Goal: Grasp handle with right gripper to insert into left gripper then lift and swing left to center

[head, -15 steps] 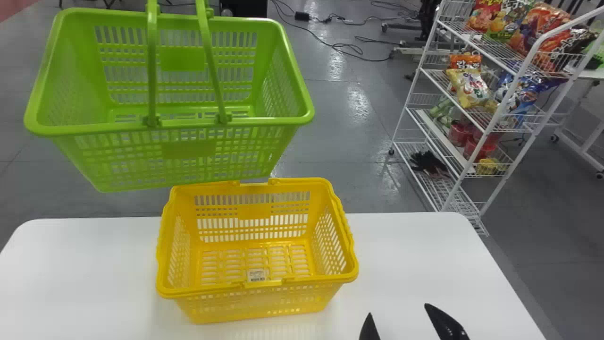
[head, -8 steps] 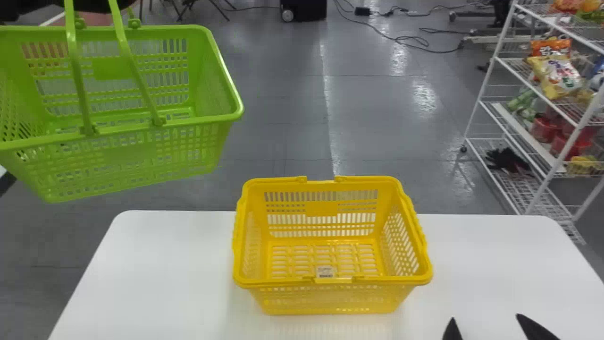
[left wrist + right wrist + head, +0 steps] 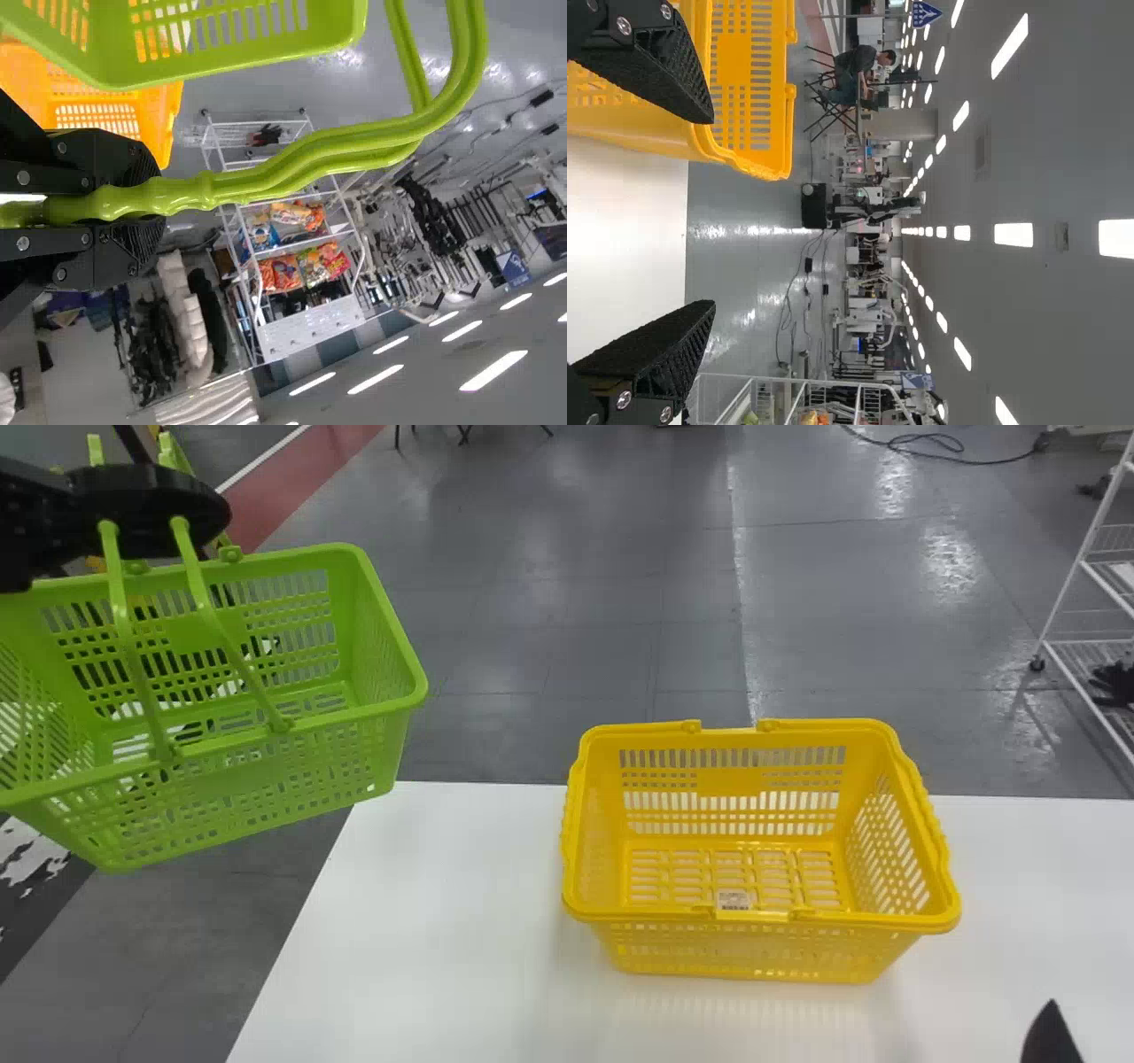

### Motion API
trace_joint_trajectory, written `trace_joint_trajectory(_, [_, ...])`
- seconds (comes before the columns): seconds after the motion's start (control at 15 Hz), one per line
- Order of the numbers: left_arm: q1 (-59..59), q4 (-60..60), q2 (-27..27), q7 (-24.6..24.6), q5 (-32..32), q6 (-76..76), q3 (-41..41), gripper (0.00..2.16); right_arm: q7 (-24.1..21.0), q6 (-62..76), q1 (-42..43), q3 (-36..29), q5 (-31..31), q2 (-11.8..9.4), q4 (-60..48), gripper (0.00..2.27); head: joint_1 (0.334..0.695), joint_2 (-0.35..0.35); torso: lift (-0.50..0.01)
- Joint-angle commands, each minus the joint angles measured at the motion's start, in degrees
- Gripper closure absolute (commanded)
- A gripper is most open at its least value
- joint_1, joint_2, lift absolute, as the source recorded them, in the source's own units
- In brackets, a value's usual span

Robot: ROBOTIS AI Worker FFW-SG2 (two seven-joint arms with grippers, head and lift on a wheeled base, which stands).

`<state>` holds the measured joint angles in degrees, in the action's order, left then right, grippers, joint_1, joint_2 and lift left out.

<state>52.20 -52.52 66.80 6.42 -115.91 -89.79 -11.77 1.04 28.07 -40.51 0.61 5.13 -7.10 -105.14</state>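
One yellow basket [image 3: 664,948] on white table [image 3: 425,921]; wire rack [image 3: 310,329] beyond.

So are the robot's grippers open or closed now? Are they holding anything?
Left gripper: closed, holding the green handles.
Right gripper: open, holding nothing.

Your left gripper [image 3: 149,512] is black, and between its fingers you have the handle [image 3: 328,152] in bright lime green, same as the basket [image 3: 235,784] hanging below, whose walls carry rows of narrow slots. Near your right gripper [image 3: 1052,1035], also black, you see the yellow basket [image 3: 731,782], slotted in similar rows, on a plain white table [image 3: 443,921]. Beyond your left gripper, the grey floor [image 3: 549,638] has one dull red band [image 3: 314,469] with white edge.
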Motion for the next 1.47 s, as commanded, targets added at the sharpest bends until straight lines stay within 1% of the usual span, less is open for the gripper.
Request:
trace_joint_trajectory(0.0, [-15.91, -4.43, 2.28, 0.00, -0.54, -0.24, 13.44, 1.98, 0.37, 1.15, -0.27, -1.31, 1.20, -0.01, 0.11, 0.06, 0.692, 0.250, -0.093])
trace_joint_trajectory(0.13, [-29.53, -7.68, 2.64, 0.00, -1.42, -0.24, 25.40, 1.98, 0.98, 1.32, -0.27, -2.81, 2.16, -0.01, 0.38, 0.06, 0.695, 0.272, -0.093])
trace_joint_trajectory(0.27, [-46.32, -12.96, 1.93, 0.00, -2.74, -0.24, 39.64, 1.98, 1.16, 1.68, -0.36, -4.30, 2.87, -0.01, 0.47, 0.06, 0.695, 0.279, -0.093])
trace_joint_trajectory(0.47, [-63.37, -22.01, -2.81, -0.44, -4.32, -0.24, 54.23, 1.98, 1.95, 2.20, -0.44, -5.88, 3.92, -0.01, 0.64, 0.06, 0.695, 0.274, -0.093])
trace_joint_trajectory(0.67, [-76.46, -32.20, -9.67, -0.71, -6.34, -0.24, 63.81, 1.98, 2.12, 2.56, -0.44, -6.23, 4.19, -0.01, 1.08, 0.06, 0.695, 0.255, -0.093])
trace_joint_trajectory(0.87, [-86.48, -41.52, -16.26, -0.71, -7.84, -0.24, 71.10, 1.98, 2.21, 2.56, -0.44, -6.59, 4.19, -0.01, 1.26, 0.06, 0.695, 0.225, -0.093])
trace_joint_trajectory(1.0, [-91.32, -46.88, -20.48, -0.71, -9.24, -0.24, 73.65, 1.98, 2.30, 2.56, -0.27, -7.03, 4.27, -0.01, 1.26, 0.06, 0.695, 0.209, -0.093])
trace_joint_trajectory(1.27, [-97.20, -58.48, -27.69, -0.88, -10.65, -0.24, 73.47, 1.98, 2.56, 2.56, 0.00, -7.55, 4.71, -0.10, 1.34, 0.06, 0.695, 0.145, -0.093])
trace_joint_trajectory(1.33, [-98.17, -61.56, -29.44, -1.15, -11.18, -0.24, 72.95, 1.98, 2.65, 2.56, 0.00, -7.73, 4.71, -0.10, 1.43, 0.06, 0.695, 0.100, -0.093])
trace_joint_trajectory(1.4, [-98.96, -64.37, -30.94, -1.23, -11.53, -0.24, 72.68, 1.98, 2.74, 2.56, 0.00, -7.90, 4.71, -0.19, 1.52, 0.06, 0.695, 0.072, -0.093])
